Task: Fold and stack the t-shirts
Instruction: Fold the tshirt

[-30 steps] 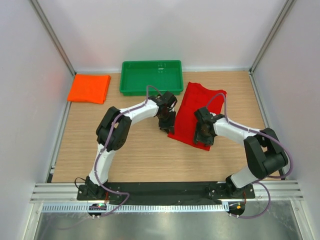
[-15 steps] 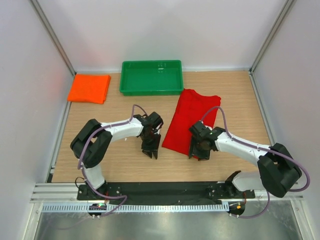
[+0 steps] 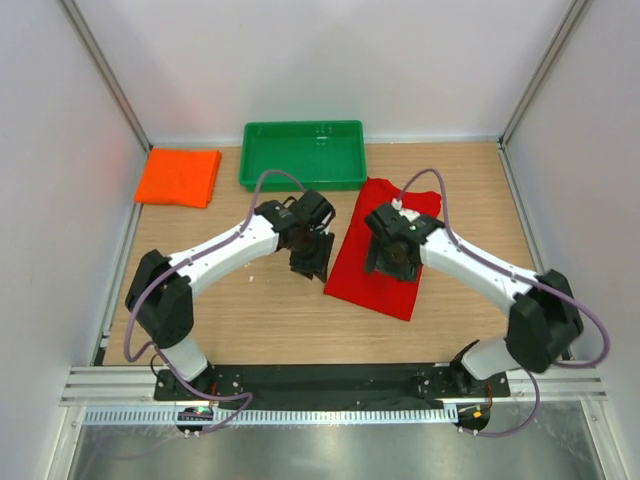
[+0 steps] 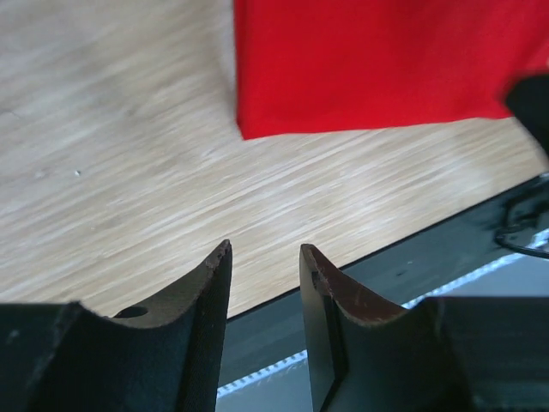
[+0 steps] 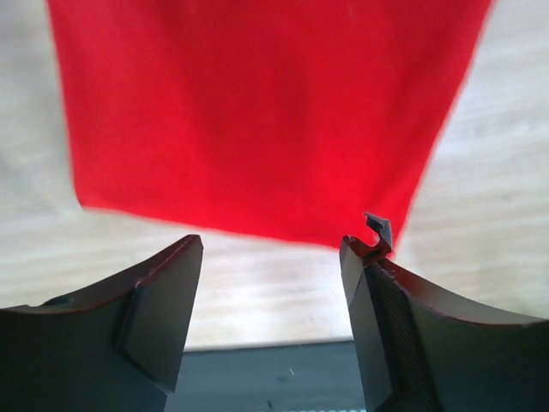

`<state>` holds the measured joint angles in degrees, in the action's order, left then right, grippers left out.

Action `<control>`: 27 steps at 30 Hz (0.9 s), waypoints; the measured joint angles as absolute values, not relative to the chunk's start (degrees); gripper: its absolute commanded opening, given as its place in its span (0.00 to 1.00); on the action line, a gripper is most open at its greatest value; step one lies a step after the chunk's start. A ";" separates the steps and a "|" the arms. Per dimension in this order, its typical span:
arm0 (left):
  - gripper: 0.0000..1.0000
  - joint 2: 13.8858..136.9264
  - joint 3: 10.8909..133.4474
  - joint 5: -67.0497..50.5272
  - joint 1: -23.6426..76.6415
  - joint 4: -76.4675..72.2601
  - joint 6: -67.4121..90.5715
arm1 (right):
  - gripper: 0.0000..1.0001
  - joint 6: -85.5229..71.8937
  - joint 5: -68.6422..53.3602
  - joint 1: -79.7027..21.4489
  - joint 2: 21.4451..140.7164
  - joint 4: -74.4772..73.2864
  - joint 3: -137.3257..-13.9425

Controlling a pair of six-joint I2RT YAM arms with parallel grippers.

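Since the red shirt [image 3: 375, 290] lies folded, both tools stand empty: left tool [image 4: 264, 249] beside it slightly open, right tool [image 5: 270, 245] above it wide.

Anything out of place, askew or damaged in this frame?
The red t-shirt: folded, but lying skewed to the edges of the table, apart from the orange t-shirt in the far left corner. The green tray sits square. A torn strip sticks up from the tip of the right gripper's right finger.

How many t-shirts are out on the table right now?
2. The red t-shirt lies right of centre, just in front of the green tray. The orange t-shirt sits folded at the far left, beside the tray. None appears hidden.
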<state>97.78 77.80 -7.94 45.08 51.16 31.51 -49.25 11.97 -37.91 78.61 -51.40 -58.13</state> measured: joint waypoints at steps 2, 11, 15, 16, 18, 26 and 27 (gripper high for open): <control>0.40 96.31 79.64 -7.97 44.82 51.16 31.73 | 0.74 -48.45 13.41 -37.10 84.49 -50.81 -62.98; 0.41 84.73 75.92 -8.12 41.54 55.33 33.12 | 0.75 -44.93 15.03 -33.67 104.22 -47.18 -72.03; 0.41 78.78 72.88 -8.12 38.52 57.08 33.54 | 0.74 -43.33 14.22 -33.21 105.19 -44.60 -69.84; 0.42 77.65 72.18 -8.16 37.82 57.43 33.63 | 0.74 -43.24 13.72 -33.41 104.73 -43.22 -68.05; 0.42 75.92 70.98 -8.23 36.47 58.08 33.74 | 0.74 -42.63 13.02 -33.74 102.37 -40.80 -64.95; 0.43 73.49 70.19 -8.93 32.86 59.99 33.71 | 0.74 -41.87 9.37 -40.42 89.86 -40.25 -50.30; 0.43 73.49 70.19 -9.10 32.62 60.01 33.69 | 0.73 -41.50 8.99 -41.50 89.47 -40.38 -49.82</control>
<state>73.49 70.19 -9.10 32.62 60.01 33.69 -41.50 8.99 -41.50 89.47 -40.38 -49.82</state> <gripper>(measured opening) 0.428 0.739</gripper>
